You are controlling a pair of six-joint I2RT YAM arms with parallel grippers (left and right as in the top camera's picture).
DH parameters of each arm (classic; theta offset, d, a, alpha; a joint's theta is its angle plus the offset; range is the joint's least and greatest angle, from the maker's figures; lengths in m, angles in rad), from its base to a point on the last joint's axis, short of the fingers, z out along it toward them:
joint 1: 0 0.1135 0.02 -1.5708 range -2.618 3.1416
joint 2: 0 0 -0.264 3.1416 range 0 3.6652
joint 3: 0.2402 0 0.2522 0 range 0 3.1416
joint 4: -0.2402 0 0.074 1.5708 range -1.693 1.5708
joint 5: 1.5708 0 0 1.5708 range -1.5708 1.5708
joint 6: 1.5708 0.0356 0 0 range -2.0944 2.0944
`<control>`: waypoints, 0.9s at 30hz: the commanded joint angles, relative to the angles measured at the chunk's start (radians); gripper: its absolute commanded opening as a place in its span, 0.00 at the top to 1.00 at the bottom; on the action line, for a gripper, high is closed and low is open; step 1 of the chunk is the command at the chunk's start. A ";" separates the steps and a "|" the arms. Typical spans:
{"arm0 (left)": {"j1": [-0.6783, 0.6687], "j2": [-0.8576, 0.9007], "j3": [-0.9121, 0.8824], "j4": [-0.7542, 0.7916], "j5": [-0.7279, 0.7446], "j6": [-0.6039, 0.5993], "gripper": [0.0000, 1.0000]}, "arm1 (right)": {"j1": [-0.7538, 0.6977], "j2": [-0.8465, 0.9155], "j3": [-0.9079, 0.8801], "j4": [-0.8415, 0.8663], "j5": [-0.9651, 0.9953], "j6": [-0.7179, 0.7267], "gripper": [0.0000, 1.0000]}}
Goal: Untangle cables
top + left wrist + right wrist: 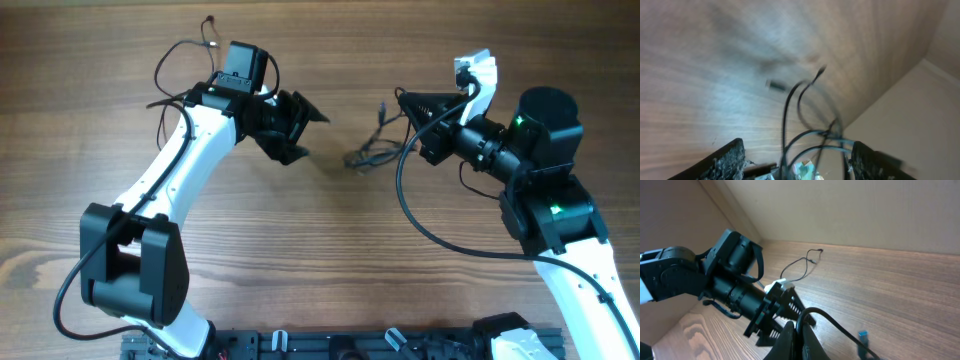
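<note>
The cables (366, 155) hang as a small dark tangle above the wooden table between my two grippers. My left gripper (308, 135) is open just left of the tangle. In the left wrist view, blurred dark cable loops (805, 100) rise in front of and between the open fingers (799, 146). My right gripper (405, 100) is shut on one black cable strand (840, 327) and holds it above the table. A blue-tipped plug (863, 336) hangs from that strand.
Another thin loose wire (175, 62) curls on the table at the back left, behind the left arm; it also shows in the right wrist view (799, 265). The left arm (730, 292) faces the right gripper closely. The table edge and a wall (920, 115) are near.
</note>
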 commanded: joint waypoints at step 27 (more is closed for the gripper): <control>-0.091 0.042 0.000 0.039 0.032 -0.166 0.57 | -0.003 0.004 0.011 0.084 0.068 0.381 0.96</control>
